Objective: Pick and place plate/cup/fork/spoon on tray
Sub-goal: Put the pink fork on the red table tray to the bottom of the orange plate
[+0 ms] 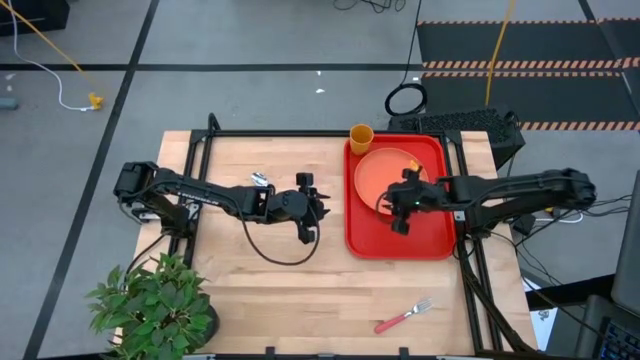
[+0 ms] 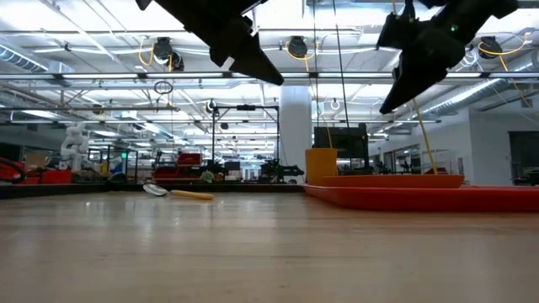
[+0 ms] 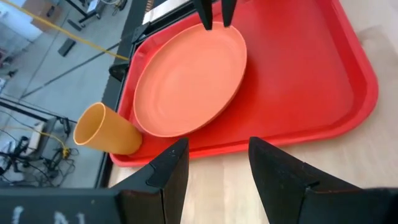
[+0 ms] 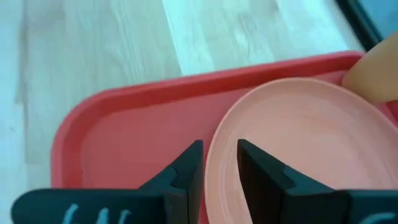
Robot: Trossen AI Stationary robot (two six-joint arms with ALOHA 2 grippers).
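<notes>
The red tray [image 1: 400, 240] lies at the table's right. The salmon-orange plate [image 1: 385, 170] lies flat in its far half. The orange cup [image 1: 361, 136] stands upright at the tray's far left corner. My right gripper [image 4: 219, 163] hangs above the plate's near-left rim [image 4: 214, 140], clear of it in the low view [image 2: 389, 103], with its fingers a narrow gap apart and empty. My left gripper [image 3: 217, 174] [image 1: 322, 208] is open and empty above the table, just left of the tray. The spoon [image 2: 173, 193] lies on the table under my left arm. The fork [image 1: 403, 317] lies near the front edge.
A potted plant [image 1: 155, 305] stands at the table's near left corner. A black frame [image 1: 200, 140] runs along the table's far edge and sides. Bare wood [image 1: 290, 300] lies between the plant and the fork.
</notes>
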